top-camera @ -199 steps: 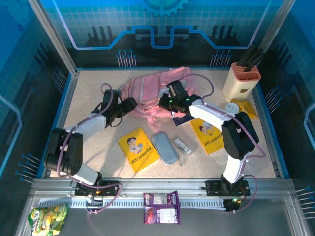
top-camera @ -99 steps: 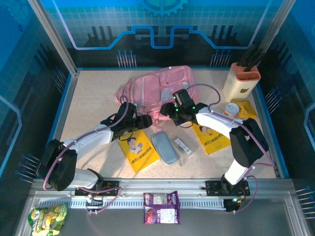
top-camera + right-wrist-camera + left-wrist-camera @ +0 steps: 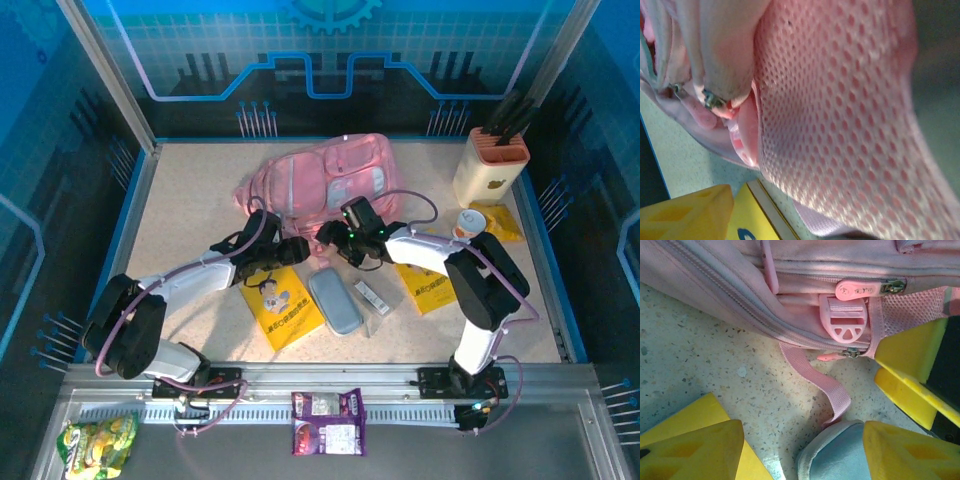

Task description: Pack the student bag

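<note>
Worktop (image 3: 180,200): speckled beige, blue-rimmed, blue-panelled walls (image 3: 330,60) around.
Student bag (image 3: 320,180): pink, near far edge.
Left gripper (image 3: 801,429): released, empty.
Right gripper (image 3: 328,238): against bag mesh; grip unclear.

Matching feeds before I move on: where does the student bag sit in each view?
Top external: student bag, upper centre of the picture.
Left wrist: student bag across the top edge, zips and buckle showing.
Right wrist: student bag close up, top left to lower right.
Shared landmark: its mesh pocket, upper right in left wrist, centre in right wrist.
</note>
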You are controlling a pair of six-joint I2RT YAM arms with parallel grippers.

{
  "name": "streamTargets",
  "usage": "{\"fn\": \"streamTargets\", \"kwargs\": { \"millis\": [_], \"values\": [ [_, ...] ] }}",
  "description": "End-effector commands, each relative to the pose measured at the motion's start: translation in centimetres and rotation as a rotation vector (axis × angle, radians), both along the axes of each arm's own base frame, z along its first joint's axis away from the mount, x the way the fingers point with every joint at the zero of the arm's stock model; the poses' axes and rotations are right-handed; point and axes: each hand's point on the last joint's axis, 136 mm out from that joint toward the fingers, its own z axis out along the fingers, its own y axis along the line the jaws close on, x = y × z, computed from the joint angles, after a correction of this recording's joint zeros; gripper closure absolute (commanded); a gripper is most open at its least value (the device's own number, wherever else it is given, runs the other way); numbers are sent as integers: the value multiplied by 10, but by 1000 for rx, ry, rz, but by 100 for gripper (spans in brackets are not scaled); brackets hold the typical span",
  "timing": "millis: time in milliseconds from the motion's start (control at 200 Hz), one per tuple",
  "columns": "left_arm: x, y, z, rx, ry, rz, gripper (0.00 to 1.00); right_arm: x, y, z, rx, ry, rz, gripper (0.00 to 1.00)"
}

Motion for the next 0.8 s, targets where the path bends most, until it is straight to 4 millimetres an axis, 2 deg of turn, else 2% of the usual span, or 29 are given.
{"fn": "streamTargets", "kwargs": {
  "millis": [0,105,165,295,425,550,755,795],
  "values": [
    [5,-3,4,21,-24,-10,35,30,-9,1,14,-41,-120,32],
    [3,-4,1,20,-17,-18,37,42,-20,1,-10,-87,-175,40],
    [2,-3,0,25,-15,-18,37,46,-21,-1,-20,-85,-184,51],
    [1,-9,3,15,-19,-44,39,52,-24,2,-22,-117,-203,68],
    [1,-18,6,18,-44,-64,40,58,-31,13,-21,-152,-231,83],
    [1,-33,9,10,-66,-107,41,61,-29,35,9,-206,-221,99],
    [6,-61,24,12,-158,-209,42,56,-25,87,127,-263,-205,100],
    [8,-67,28,11,-189,-226,42,53,-23,91,134,-259,-200,100]
  ]
}}
